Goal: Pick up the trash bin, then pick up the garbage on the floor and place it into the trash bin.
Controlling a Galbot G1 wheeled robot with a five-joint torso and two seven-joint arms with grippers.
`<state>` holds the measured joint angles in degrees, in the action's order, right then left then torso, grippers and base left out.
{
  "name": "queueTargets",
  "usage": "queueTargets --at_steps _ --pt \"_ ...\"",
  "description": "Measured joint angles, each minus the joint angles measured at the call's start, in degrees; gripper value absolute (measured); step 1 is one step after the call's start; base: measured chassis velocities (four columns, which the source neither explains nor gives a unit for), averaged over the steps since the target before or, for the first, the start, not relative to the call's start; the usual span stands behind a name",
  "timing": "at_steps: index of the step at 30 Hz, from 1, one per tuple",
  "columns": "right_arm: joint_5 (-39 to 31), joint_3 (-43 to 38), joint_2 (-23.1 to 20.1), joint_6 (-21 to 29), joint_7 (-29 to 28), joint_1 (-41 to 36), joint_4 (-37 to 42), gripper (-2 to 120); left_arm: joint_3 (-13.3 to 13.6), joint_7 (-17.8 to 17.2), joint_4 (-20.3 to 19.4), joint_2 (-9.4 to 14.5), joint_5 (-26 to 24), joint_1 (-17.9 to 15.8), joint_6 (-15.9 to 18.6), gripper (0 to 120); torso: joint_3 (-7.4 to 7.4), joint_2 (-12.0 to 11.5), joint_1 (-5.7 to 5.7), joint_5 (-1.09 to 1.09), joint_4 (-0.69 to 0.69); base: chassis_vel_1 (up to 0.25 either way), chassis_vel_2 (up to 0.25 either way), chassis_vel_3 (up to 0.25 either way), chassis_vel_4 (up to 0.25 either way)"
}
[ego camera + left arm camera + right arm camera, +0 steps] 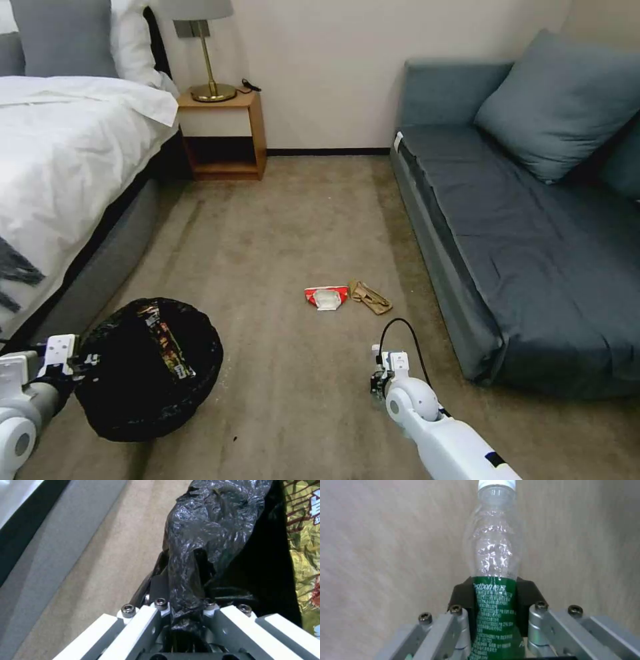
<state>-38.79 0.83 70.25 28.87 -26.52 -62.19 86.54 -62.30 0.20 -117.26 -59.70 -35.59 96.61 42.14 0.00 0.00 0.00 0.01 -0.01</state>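
Now right pincer [496,605] clamps the bottle [493,562] — left pincer [183,605] grips the trash bin [133,393].

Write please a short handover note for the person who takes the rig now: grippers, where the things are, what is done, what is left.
Left gripper: shut on the rim of the bin, held at the robot's left beside the bed.
Right gripper: shut on the bottle, over the carpet, right of the bin.
Done: bin picked up; wrapper already inside it.
Left: drop the bottle into the bin, then collect the red-and-white packet and the tan paper, lying side by side on the floor near the sofa.
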Motion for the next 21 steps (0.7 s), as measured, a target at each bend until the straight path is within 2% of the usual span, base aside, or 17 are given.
queueTargets --at_steps 2,5,6,9,10,13,18,21 --pt "1.06 0.44 -0.8 -1.84 0.83 -0.24 2.08 22 0.04 0.0 0.0 -0.03 -0.05 -0.01 0.0 3 0.0 0.0 0.0 0.0 0.0 0.0 0.0 0.0 0.0" --pt "2.96 3.0 -3.94 -9.39 5.5 -0.72 11.46 22 0.25 0.01 -0.22 -0.3 -0.32 -0.06 0.0 3 0.0 0.0 0.0 -0.01 0.0 0.0 0.0 0.0 0.0" --pt "2.96 3.0 -3.94 -9.39 5.5 -0.72 11.46 22 0.25 0.01 -0.22 -0.3 -0.32 -0.06 0.0 3 0.0 0.0 0.0 -0.01 0.0 0.0 0.0 0.0 0.0" --pt "3.05 6.14 -5.57 -16.52 11.34 -0.11 19.41 22 0.27 -0.02 -0.61 -0.63 -0.66 0.01 0.0 3 0.0 0.0 0.0 -0.01 0.0 0.0 0.0 0.0 0.0" --pt "3.05 6.14 -5.57 -16.52 11.34 -0.11 19.41 22 0.27 -0.02 -0.61 -0.63 -0.66 0.01 0.0 3 0.0 0.0 0.0 -0.01 0.0 0.0 0.0 0.0 0.0" --pt "3.22 10.95 -6.26 -22.6 16.35 2.39 25.36 22 0.09 -0.02 -1.01 -0.99 -0.9 0.35 0.0 3 0.0 0.0 0.0 -0.01 0.01 0.0 0.0 0.0 0.0" --pt "4.92 16.29 -6.32 -27.38 19.98 6.17 26.52 22 -0.58 -0.03 -1.39 -1.4 -1.04 0.95 0.0 3 0.0 0.0 0.0 -0.02 0.01 0.0 0.0 0.0 0.0" --pt "8.59 21.15 -5.06 -30.7 22.35 10.66 23.72 22 -1.21 -0.03 -1.66 -1.69 -1.17 1.46 0.0 3 0.0 0.0 0.0 -0.02 0.01 0.0 0.0 0.0 0.0"
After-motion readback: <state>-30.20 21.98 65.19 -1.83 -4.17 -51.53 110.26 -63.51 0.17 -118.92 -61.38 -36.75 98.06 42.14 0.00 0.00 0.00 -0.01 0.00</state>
